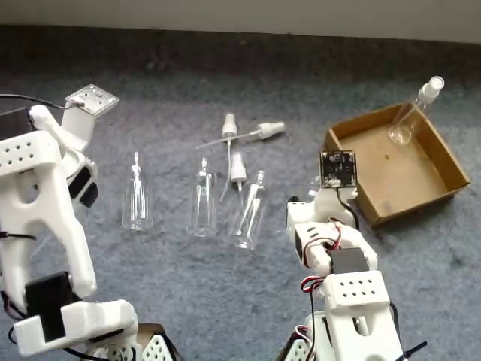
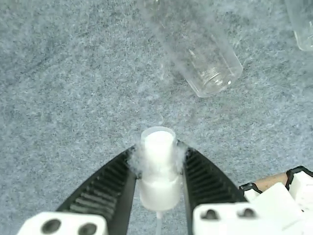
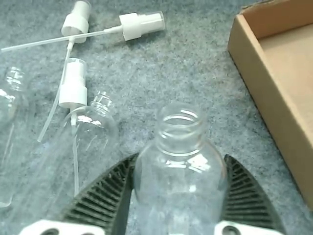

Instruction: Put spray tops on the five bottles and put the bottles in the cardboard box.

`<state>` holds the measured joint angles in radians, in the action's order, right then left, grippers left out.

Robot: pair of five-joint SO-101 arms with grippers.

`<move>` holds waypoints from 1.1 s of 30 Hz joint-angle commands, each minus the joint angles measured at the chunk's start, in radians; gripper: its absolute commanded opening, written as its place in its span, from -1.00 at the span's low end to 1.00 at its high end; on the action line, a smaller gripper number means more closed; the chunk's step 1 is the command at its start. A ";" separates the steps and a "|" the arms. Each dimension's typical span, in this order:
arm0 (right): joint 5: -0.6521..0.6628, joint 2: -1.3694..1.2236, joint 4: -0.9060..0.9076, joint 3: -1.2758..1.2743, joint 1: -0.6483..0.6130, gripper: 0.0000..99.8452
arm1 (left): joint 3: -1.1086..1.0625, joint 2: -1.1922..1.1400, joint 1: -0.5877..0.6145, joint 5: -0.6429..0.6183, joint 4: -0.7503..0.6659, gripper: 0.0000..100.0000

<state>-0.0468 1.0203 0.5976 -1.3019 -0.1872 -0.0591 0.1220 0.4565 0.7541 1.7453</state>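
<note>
The left gripper is clamping a top by its collar, with the tube running back toward the wrist. The right gripper is gripping an uncapped bottle around its body, the open neck pointing ahead of the fingers. The capping step seems to be in hand. The next move is calling for the two arms to meet, with the tube lined up on the neck before the top goes down. Ahead of the right gripper, loose tops and loose bottles are lying on their sides. The box is sitting just to one side of it, with a capped bottle leaning in the far corner. Grey carpet is covering the surface, and a pale strip is running along its far edge.
</note>
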 commanded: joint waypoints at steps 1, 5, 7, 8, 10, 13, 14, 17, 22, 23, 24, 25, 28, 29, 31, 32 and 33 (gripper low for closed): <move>-0.002 0.027 -0.022 0.010 0.008 -0.58 | -0.090 0.196 0.001 -0.011 -0.043 -0.90; -0.002 0.027 -0.022 0.010 0.005 -0.58 | -0.193 0.317 0.001 -0.011 -0.166 -0.90; -0.002 0.027 -0.022 0.010 0.005 -0.58 | -0.239 0.372 -0.001 -0.011 -0.212 -0.90; -0.002 0.027 -0.022 0.010 0.005 -0.58 | -0.259 0.394 -0.002 -0.011 -0.232 -0.90; -0.002 0.027 -0.022 0.010 0.005 -0.58 | -0.297 0.433 -0.018 -0.011 -0.264 -0.90; -0.002 0.027 -0.022 0.010 0.005 -0.58 | -0.354 0.476 -0.045 -0.011 -0.296 -0.90; -0.002 0.027 -0.022 0.010 0.005 -0.58 | -0.375 0.489 -0.058 -0.009 -0.311 -0.90; -0.002 0.027 -0.022 0.010 0.005 -0.58 | -0.443 0.521 -0.087 -0.008 -0.361 -0.90; -0.008 0.027 -0.022 0.010 0.004 -0.58 | -0.495 0.611 -0.091 -0.014 -0.373 -0.90; -0.008 0.027 -0.022 0.010 0.004 -0.58 | -0.496 0.634 -0.091 -0.035 -0.370 -0.90; -0.008 0.027 -0.024 0.010 -0.001 -0.58 | -0.499 0.659 -0.090 -0.074 -0.371 -0.89; -0.008 0.027 -0.031 0.012 -0.007 -0.58 | -0.501 0.684 -0.088 -0.123 -0.374 -0.89; -0.006 0.027 -0.102 0.010 -0.035 -0.58 | -0.503 0.766 -0.094 -0.215 -0.377 -0.89; -0.005 0.027 -0.119 0.008 -0.044 -0.58 | -0.503 0.791 -0.105 -0.222 -0.377 -0.89; -0.003 0.025 -0.125 0.007 -0.051 -0.58 | -0.504 0.829 -0.139 -0.249 -0.377 -0.89; -0.003 0.027 -0.125 0.007 -0.051 -0.58 | -0.504 0.843 -0.150 -0.272 -0.377 -0.89; -0.003 0.027 -0.124 0.007 -0.051 -0.58 | -0.503 0.851 -0.159 -0.305 -0.377 -0.89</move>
<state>-0.0468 1.0203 0.5025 -1.3019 -0.2271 -0.5669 0.9076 0.3552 0.5378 1.3863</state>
